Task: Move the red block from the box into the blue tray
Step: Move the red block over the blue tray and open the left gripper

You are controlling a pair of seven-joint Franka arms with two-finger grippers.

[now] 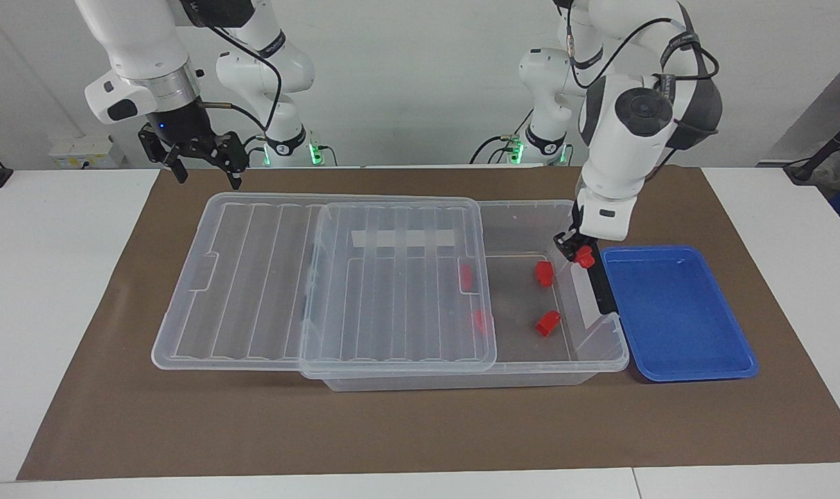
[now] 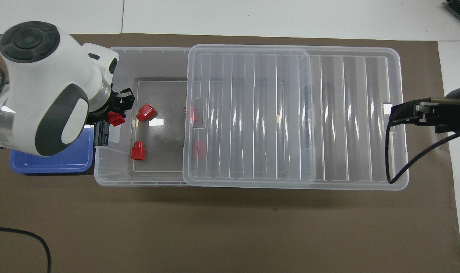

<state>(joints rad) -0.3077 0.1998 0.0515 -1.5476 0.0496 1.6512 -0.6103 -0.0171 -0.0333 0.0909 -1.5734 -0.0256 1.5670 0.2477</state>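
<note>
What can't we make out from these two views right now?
- Blue tray, overhead view: mostly covered by the left arm, so its floor is hidden there.
- Two red pieces under the slid-aside lid: blurred by ribbed plastic, shape unclear in both views.
- Left gripper shut on the red block: the block's far face is hidden in both views.
- Right gripper: the arm behind it is partly cut off overhead.
</note>
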